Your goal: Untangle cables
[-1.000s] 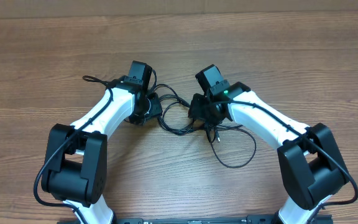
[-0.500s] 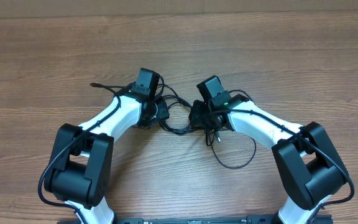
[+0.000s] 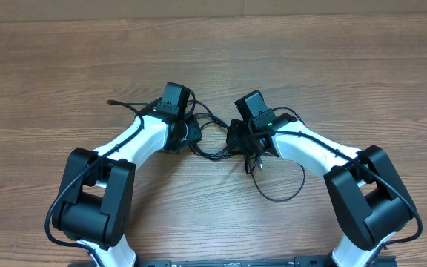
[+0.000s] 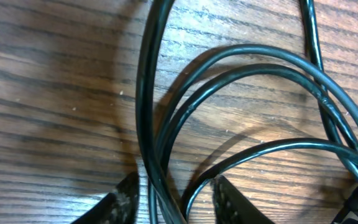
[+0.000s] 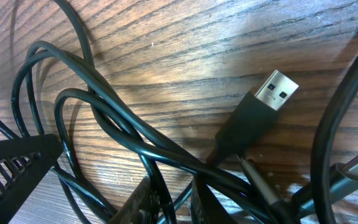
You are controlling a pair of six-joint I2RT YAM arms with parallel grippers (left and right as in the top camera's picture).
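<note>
tangled cables (image 3: 212, 155), mid table (image 3: 347, 67), far edge well apart

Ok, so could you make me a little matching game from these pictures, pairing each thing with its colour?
Things:
1. cables
2. USB plug tip
3. table
4. light on the right arm

Colours:
a. green
b. brown wood grain
c. black
d. silver

Pairs: 1-c, 2-d, 3-b, 4-a.
</note>
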